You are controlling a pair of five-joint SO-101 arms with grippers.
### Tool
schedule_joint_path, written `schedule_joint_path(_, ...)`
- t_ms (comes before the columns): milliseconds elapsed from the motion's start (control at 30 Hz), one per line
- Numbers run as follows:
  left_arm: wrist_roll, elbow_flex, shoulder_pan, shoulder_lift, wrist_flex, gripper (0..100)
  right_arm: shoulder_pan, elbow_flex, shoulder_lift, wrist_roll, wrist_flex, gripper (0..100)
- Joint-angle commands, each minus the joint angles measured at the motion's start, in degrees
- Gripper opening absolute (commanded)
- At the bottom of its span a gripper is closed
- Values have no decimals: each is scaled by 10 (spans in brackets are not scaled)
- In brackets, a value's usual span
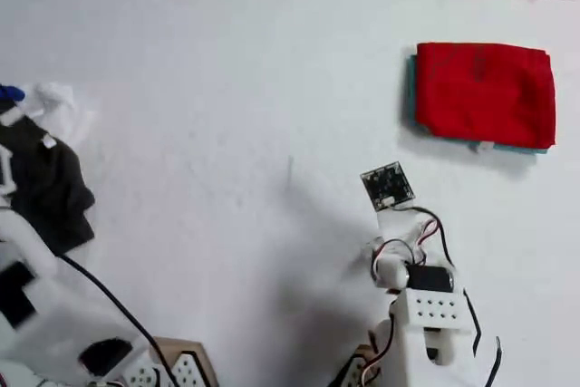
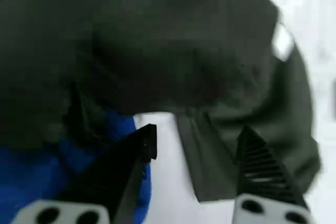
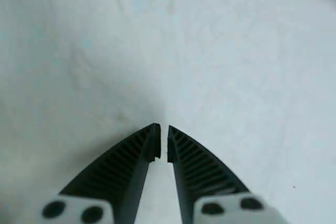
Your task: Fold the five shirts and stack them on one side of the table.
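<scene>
Black shirt (image 2: 157,51) just beyond left claw (image 2: 198,132)

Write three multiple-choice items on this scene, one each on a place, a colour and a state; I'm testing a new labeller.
1. Where does the folded red shirt lie?
A. Toward the far right corner of the table
B. At the near left corner
C. Under a gripper

2. What colour is the shirt just ahead of the left gripper?
A. Yellow
B. Black
C. Pink

3. How does the right gripper stand?
A. Wide open
B. Clamped on a shirt
C. Shut on nothing

Answers:
1. A: the high view shows it there, away from both arms.
2. B: the black shirt spreads in front of the open fingers in the left wrist view.
3. C: its tips almost meet over bare table.
</scene>
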Motion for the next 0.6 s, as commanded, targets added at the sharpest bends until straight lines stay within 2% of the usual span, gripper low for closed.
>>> schedule_joint_path(0,-3,-99,-4,85,4,264,-5,-4,-14,-4,-6,35)
schedule_joint_path(133,-3,-164,12,163,12,264,-5,-4,-13,-4,-5,35)
schedule_joint_path(400,-3,-258,59,236,96,255,-5,-4,-13,-4,-5,35)
schedule_joint_path(467,-3,-272,68,241,110,178,-5,-4,-13,-4,-5,35)
schedule_joint_path(533,2,-290,75,241,128,24,-5,-4,-13,-4,-5,35)
schedule_joint_path(567,2,-300,78,239,143,17,-5,-4,-13,-4,-5,35)
